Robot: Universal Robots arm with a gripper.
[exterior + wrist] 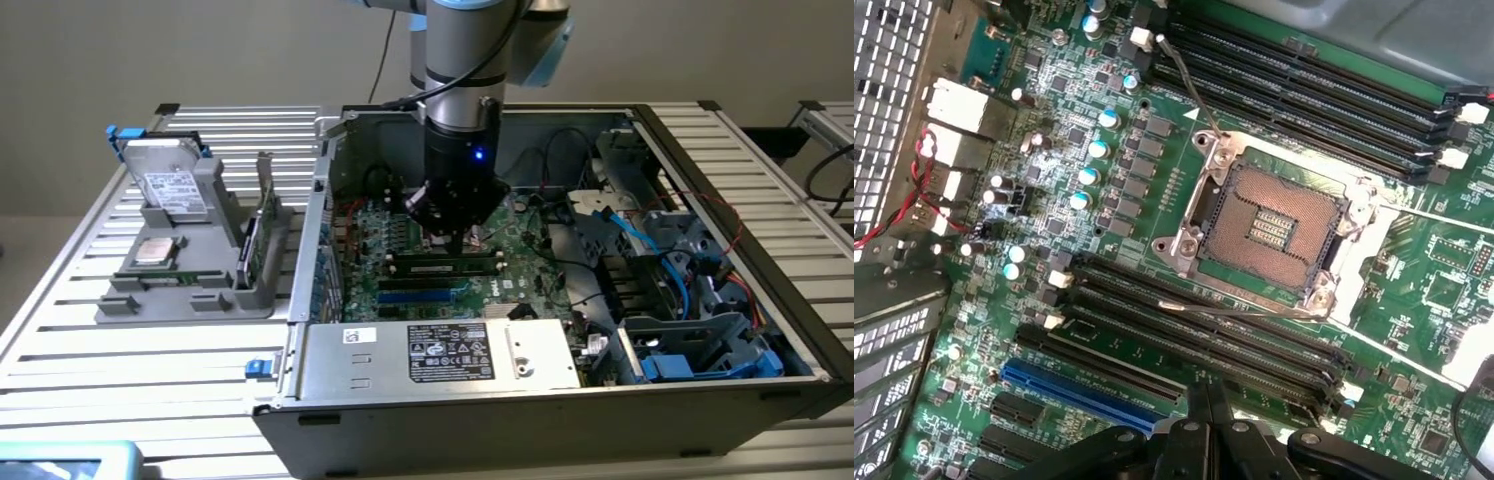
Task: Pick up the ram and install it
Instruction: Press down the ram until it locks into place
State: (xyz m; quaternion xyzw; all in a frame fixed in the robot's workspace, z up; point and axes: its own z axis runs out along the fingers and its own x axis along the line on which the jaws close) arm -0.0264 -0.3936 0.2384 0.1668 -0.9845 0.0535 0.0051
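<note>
arm: upper part cut off by the picture's edge
label: print too small to read

SURFACE: I see a slatted aluminium table | ON IT, exterior view's right: open computer case, sitting flat | ON IT, exterior view's left: grey parts holder, just beside the case | NEAR EDGE: teal object, possibly a bin, identity unclear.
</note>
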